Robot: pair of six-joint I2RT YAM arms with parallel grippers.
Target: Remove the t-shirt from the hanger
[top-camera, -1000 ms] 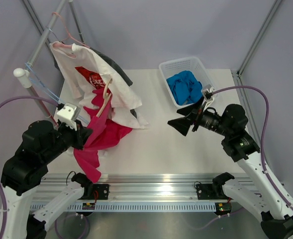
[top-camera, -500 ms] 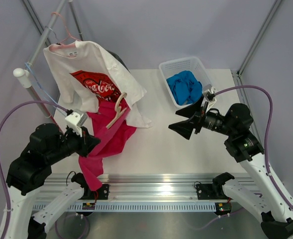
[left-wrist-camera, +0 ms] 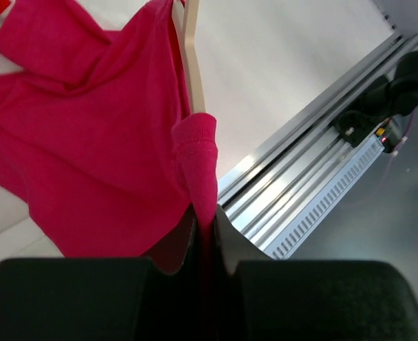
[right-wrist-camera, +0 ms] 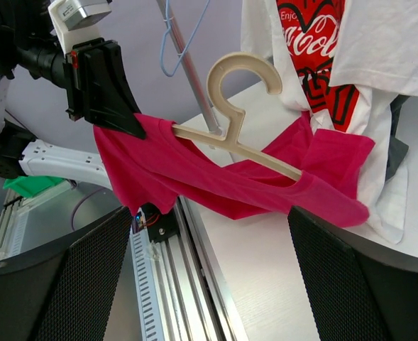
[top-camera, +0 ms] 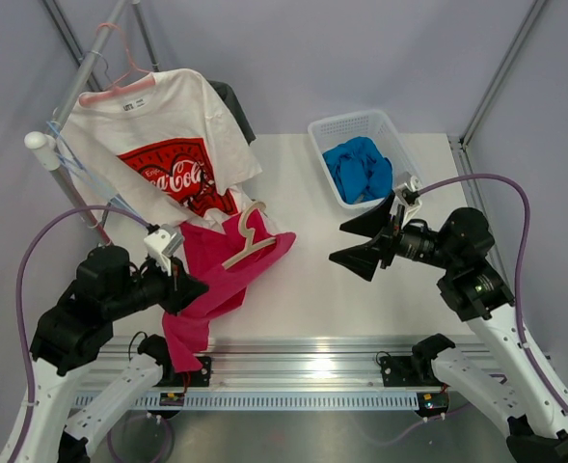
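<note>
The magenta-red t-shirt (top-camera: pixel 228 280) is stretched above the table's left side, with the beige wooden hanger (top-camera: pixel 249 245) still inside its neck, hook pointing up. My left gripper (top-camera: pixel 189 287) is shut on a fold of the shirt's edge. The left wrist view shows the cloth (left-wrist-camera: pixel 88 142) pinched between the jaws (left-wrist-camera: pixel 207 234) and one hanger arm (left-wrist-camera: pixel 190 64) above. My right gripper (top-camera: pixel 354 246) is open and empty, right of the shirt and apart from it. The right wrist view shows the hanger (right-wrist-camera: pixel 245 114) and the shirt (right-wrist-camera: pixel 216 181) ahead of the open gripper (right-wrist-camera: pixel 209 284).
A white Coca-Cola t-shirt (top-camera: pixel 168 145) hangs on a pink hanger (top-camera: pixel 120 82) from the metal rack (top-camera: pixel 91 58) at the back left, with thin blue wire hangers (top-camera: pixel 67 154) beside it. A white basket (top-camera: pixel 337 130) holds blue cloth (top-camera: pixel 359 166). A rail (top-camera: pixel 312 347) lines the near edge.
My left gripper moved right and toward the table's front, drawing the magenta-red shirt and hanger out from under the white shirt, which swung back to hang flat. The right gripper barely shifted.
</note>
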